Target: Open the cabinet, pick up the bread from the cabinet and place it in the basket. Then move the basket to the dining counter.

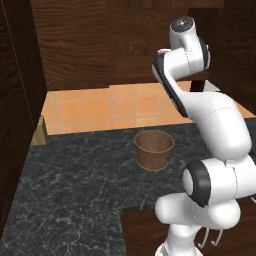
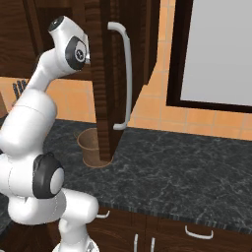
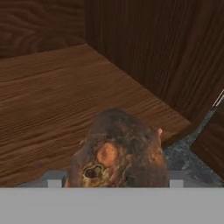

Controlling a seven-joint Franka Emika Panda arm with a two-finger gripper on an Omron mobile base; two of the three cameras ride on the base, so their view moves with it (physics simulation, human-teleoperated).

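The bread, a brown-tan roundish lump, is held up off the wooden shelf at the cabinet's opening, close in front of the hand camera. My gripper has a fingertip against each side of the bread, shut on it, with the bread lifted clear of the shelf. The cabinet door stands open, its silver bar handle facing right. Below on the worktop stands the basket, brown and empty; in the right base view the basket is partly behind the open door. The dining counter is out of view.
A black marbled worktop runs under the cabinet, backed by orange tiles. A tall dark side panel closes the left. A dark-framed window is at the right. The open door juts out over the worktop.
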